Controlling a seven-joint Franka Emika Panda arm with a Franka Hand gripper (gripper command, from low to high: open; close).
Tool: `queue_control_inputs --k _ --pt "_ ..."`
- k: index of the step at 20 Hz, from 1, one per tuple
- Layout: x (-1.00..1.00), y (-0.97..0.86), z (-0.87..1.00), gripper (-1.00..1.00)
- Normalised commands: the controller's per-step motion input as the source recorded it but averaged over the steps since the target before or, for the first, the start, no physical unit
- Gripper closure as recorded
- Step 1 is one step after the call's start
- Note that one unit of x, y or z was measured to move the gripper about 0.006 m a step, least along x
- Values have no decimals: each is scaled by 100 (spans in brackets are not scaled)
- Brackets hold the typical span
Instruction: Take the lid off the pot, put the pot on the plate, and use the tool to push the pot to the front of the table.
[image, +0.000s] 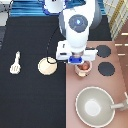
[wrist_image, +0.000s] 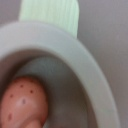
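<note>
The robot's pincer (image: 79, 60) hangs right over the small pink round pot (image: 84, 68) on the pinkish-brown stove. I cannot tell if it grips anything. The flat tan round plate (image: 48, 66) waits nearby on the black desk (image: 30, 100). Going down straight and slow seems best.

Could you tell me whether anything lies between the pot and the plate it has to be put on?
Nothing visible does. The pot sits on the stove counter, with the gripper directly over it. The plate lies to the exterior view's left on the black table, and only bare surface shows between them. The tool lies farther left, beyond the plate.
</note>
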Motion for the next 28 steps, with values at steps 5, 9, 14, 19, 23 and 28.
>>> queue_control_inputs --k 5,9,14,19,23,28 --pt "9 2 -33 100" --pt "4 4 -11 100" --pt "2 7 -8 100" --pt "6 9 -14 100" --pt "7 13 -14 100" --pt "17 16 10 100"
